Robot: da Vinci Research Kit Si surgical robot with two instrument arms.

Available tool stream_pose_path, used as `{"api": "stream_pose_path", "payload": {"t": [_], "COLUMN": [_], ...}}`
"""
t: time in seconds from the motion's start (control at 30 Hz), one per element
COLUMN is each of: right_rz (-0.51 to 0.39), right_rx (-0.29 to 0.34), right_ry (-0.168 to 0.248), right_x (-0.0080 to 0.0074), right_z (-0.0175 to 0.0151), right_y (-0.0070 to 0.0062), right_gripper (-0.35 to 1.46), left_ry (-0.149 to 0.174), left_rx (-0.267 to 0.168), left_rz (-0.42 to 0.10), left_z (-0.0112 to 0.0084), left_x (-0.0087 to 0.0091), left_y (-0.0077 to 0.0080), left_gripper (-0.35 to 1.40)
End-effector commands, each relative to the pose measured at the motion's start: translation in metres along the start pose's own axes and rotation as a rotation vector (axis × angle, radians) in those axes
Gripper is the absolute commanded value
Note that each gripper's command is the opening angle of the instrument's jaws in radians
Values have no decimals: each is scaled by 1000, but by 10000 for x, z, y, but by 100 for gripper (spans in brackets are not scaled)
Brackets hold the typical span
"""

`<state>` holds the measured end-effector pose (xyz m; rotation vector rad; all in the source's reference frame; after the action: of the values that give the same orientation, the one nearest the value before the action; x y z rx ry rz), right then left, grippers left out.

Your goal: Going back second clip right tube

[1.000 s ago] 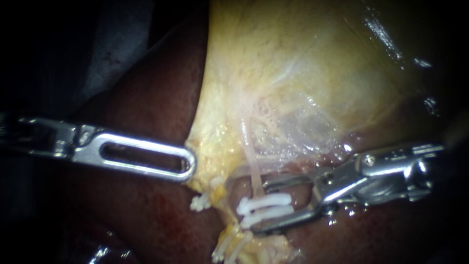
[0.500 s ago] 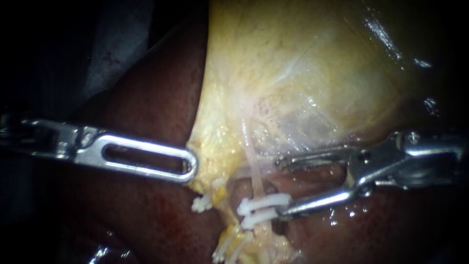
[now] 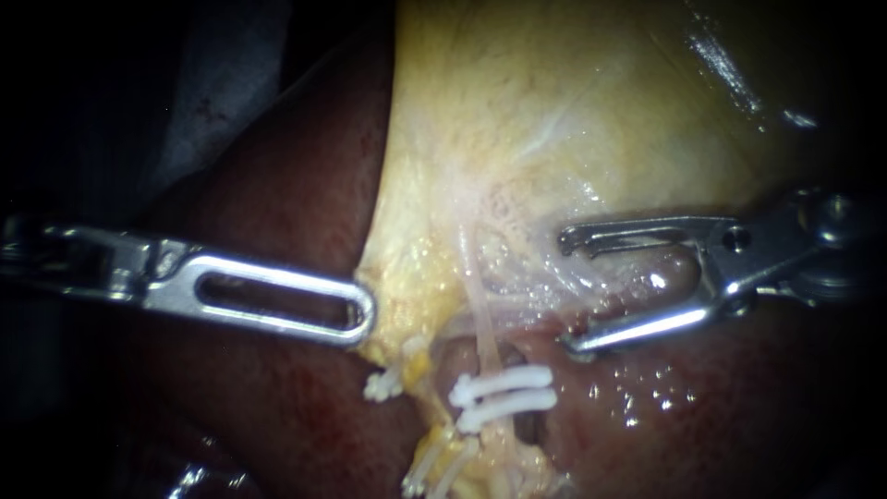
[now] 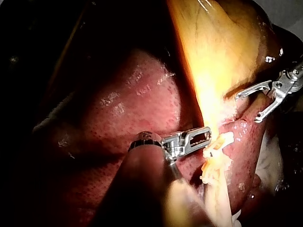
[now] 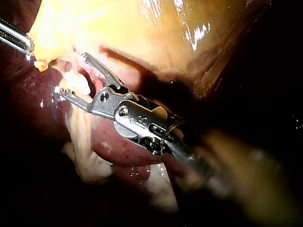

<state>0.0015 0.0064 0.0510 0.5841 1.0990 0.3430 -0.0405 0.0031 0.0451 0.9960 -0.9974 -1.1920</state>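
Two clips (image 3: 504,379) sit on the right tube (image 3: 480,328) at lower centre; my right instrument (image 3: 565,294) has drawn back rightward, jaws gaping and empty, retreat seemingly nearly done, while my left instrument (image 3: 362,314) clenches the gallbladder (image 3: 554,120) edge

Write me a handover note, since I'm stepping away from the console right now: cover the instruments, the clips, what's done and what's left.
Left instrument: pincer shut on the edge of the gallbladder.
Right instrument: pincer wide open and empty, apart from the clips, just beyond their ends.
Right tube: two white clips sit across it, side by side.
Done: the second clip is on the tube.
Left: probably only to draw the right instrument clear while the left one keeps its grip.
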Motion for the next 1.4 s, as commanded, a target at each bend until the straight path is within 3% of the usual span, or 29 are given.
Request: {"api": "stream_pose_path", "payload": {"t": [0.03,0.5,0.77,1.0,1.4], "right_rz": [-3,-12,-13,-13,-14], "right_rx": [0,1,1,1,1], "right_ry": [0,0,0,-1,-1], "right_x": [1,2,0,0,-1], "right_z": [-1,-8,-8,-8,-9], "right_y": [0,2,2,2,2], "right_gripper": [60,60,60,60,60], "left_ry": [0,-8,14,28,31], "left_rx": [0,-9,-1,8,6], "left_rz": [0,6,15,22,24], "left_z": [0,12,53,84,89], "left_x": [0,3,20,28,28], "left_y": [0,11,25,26,26], "left_gripper": [-35,-35,-35,-35,-35]}}
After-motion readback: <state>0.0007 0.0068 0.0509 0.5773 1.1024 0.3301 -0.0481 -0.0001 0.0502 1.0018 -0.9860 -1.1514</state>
